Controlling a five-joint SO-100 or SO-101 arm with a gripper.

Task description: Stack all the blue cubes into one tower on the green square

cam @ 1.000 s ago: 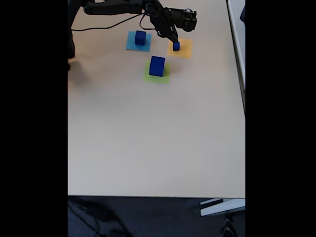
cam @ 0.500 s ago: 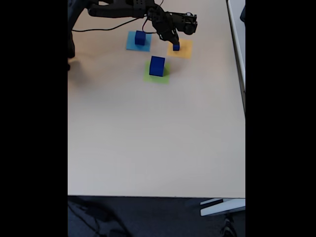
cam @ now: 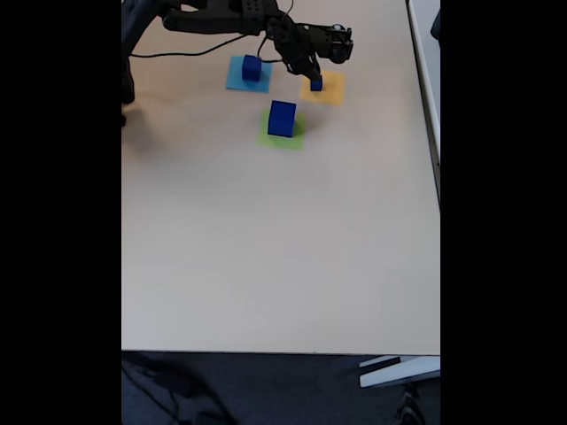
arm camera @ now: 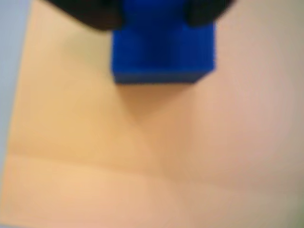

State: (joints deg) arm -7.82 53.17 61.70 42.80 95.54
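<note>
In the fixed view, going from the near edge outward, most of the table (cam: pixel 283 248) is bare, and the first things met are the green square (cam: pixel 283 133) with the largest of the blue cubes (cam: pixel 282 118) standing on it. Beyond it, to the right, lies an orange-yellow square (cam: pixel 324 87) carrying the smallest cube (cam: pixel 316 84), and to the left a light-blue square (cam: pixel 247 74) with a middle-sized cube (cam: pixel 252 68) on top. The black arm reaches in from the far left, and its claw (cam: pixel 312 74) sits right over the smallest cube. The wrist view, blurred as it is, shows that cube (arm camera: pixel 163 45) between two dark fingers (arm camera: pixel 95 12) at its upper corners; they appear to touch its sides, so the claw looks to be pinching the smallest cube, which seems to rest on or just above the orange paper. The cubes look rigid, light and smooth-faced, so a pinch on two opposite flat sides, square and centred, should hold; a skewed grip could let a cube twist or slip. The big cube offers a broad top for stacking.
</note>
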